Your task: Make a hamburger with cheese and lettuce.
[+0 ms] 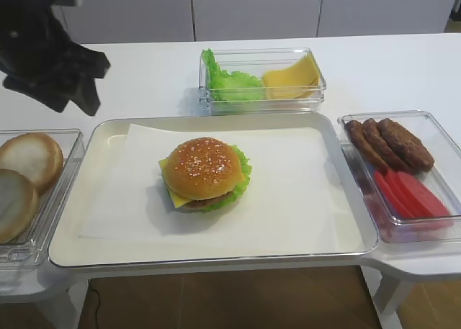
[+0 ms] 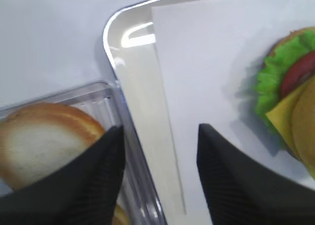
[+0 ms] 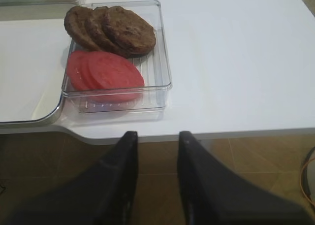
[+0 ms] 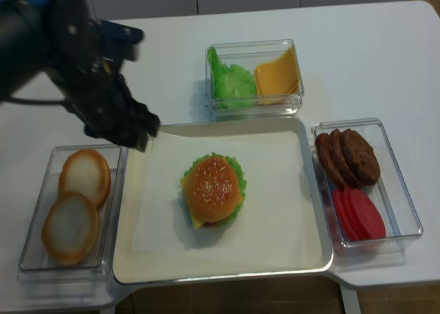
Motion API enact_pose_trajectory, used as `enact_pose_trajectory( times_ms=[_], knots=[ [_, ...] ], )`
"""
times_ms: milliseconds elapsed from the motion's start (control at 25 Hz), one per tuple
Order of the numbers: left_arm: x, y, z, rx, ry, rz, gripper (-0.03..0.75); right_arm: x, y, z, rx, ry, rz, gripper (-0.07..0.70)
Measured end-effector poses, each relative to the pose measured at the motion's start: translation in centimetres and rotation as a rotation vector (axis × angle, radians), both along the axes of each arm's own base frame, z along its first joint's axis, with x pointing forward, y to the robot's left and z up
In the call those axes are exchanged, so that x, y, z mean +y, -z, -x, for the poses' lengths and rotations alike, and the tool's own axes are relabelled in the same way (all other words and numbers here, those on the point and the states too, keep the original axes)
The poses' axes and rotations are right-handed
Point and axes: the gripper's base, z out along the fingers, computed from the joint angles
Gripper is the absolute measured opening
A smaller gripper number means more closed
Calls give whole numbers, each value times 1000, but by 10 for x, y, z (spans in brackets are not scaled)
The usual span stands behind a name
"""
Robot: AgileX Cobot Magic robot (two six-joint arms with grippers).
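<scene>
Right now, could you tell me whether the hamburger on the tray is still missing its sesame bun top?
No, the hamburger already wears its sesame bun top.

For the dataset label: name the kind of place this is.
Probably a lab tabletop staged as a burger-assembly station, not a real kitchen: a finished hamburger on a paper-lined tray, clear bins of sorted ingredients such as the patties, and a robot's left gripper overhead.

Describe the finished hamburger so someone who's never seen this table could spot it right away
Start at the big cream tray in the middle of the white table, lined with white paper. The hamburger sits on that paper, left of centre. It alone is stacked: a sesame-seeded top bun over yellow cheese and frilly lettuce, unlike the loose ingredients in the clear boxes around it.
</scene>
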Motion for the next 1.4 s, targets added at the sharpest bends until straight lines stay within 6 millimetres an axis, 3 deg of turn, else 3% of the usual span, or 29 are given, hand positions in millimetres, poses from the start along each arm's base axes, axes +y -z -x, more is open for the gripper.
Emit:
enact_pose_trajectory(
  times_ms=[280, 520, 760, 1040, 1400],
  knots=[
    [73, -15, 1, -7, -181, 27, 358, 0, 0, 0, 0, 0, 0, 212],
    [114, -18, 35, -11, -290, 29, 358, 0, 0, 0, 0, 1, -2, 211],
    [122, -21, 88, -56, -336, 25, 358, 0, 0, 0, 0, 1, -2, 212],
    [113, -23, 155, -153, -324, 18, 358, 0, 0, 0, 0, 2, -4, 211],
    [98, 5, 240, -231, -313, 19, 358, 0, 0, 0, 0, 1, -2, 212]
  ],
)
